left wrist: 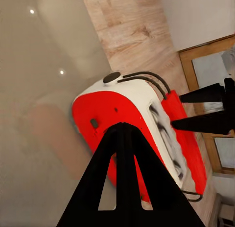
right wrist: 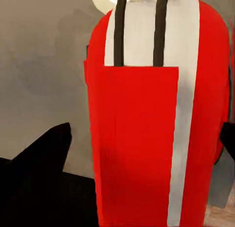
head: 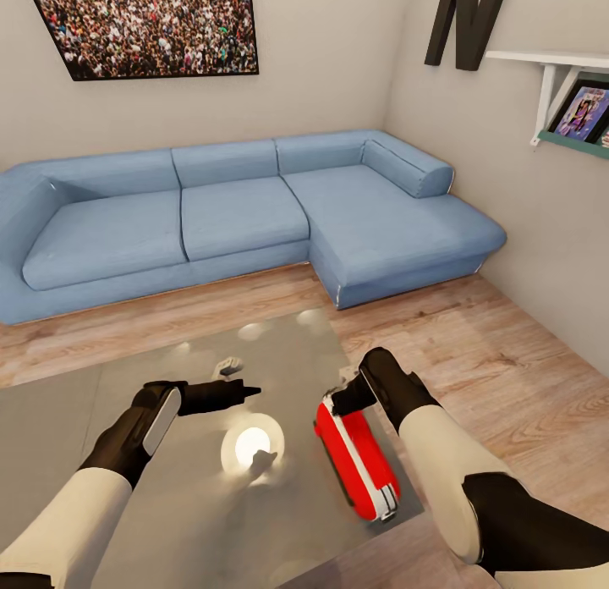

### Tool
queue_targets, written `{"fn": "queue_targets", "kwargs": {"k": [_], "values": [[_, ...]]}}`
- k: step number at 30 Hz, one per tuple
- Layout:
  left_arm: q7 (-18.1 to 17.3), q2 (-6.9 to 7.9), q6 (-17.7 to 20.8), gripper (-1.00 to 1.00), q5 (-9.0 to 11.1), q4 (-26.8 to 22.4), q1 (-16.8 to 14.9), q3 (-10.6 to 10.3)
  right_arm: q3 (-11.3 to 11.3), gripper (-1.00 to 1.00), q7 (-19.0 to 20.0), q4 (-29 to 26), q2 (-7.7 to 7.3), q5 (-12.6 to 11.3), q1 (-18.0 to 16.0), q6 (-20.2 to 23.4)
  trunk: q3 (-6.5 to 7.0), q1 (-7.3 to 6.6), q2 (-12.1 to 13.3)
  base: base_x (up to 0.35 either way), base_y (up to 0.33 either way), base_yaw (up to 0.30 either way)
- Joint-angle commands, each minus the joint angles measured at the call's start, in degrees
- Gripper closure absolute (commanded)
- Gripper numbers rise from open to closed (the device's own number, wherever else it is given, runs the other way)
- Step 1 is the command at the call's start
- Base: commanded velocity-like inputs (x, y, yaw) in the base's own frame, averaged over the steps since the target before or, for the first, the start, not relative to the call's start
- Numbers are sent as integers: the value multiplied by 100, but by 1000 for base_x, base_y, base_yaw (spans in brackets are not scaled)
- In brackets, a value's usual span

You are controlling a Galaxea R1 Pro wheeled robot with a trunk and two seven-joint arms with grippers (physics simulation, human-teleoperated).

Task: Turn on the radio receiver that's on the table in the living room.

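Currently lying near the right edge of the glossy tabletop point(head: 127, 487): red radio receiver point(head: 355, 462); right fingers point(head: 342, 396) spreading open around its far end. Left fingers point(head: 245, 392) hovering beside it, apparently closed.

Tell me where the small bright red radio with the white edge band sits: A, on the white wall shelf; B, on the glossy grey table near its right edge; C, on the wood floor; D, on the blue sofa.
B: the red radio rests on the glossy grey table, close to the edge nearest the right gripper.

black letter N point(head: 463, 18), on wall
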Motion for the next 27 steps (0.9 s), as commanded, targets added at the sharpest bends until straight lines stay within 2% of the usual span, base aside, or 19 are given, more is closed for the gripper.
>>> {"fn": "queue_targets", "kwargs": {"k": [1, 23, 24, 27], "values": [[2, 0, 0, 100, 0, 0, 0, 0, 0, -100, 3, 0, 0, 0, 0, 0, 0, 0, 0, 0, 0, 0], [6, -4, -6, 100, 0, 0, 0, 0, 1, -100, 29, -48, 0, 18, 0, 19, 0, 0, 0, 0, 0, 0], [4, -4, -6, 100, 0, 0, 0, 0, 1, -100, 40, -101, 0, 18, 0, 39, 0, 0, 0, 0, 0, 0], [1, -4, -5, 100, 0, 0, 0, 0, 12, -100, 164, -759, 0, 13, 0, 357, 0, 0, 0, 0, 0, 0]]}}
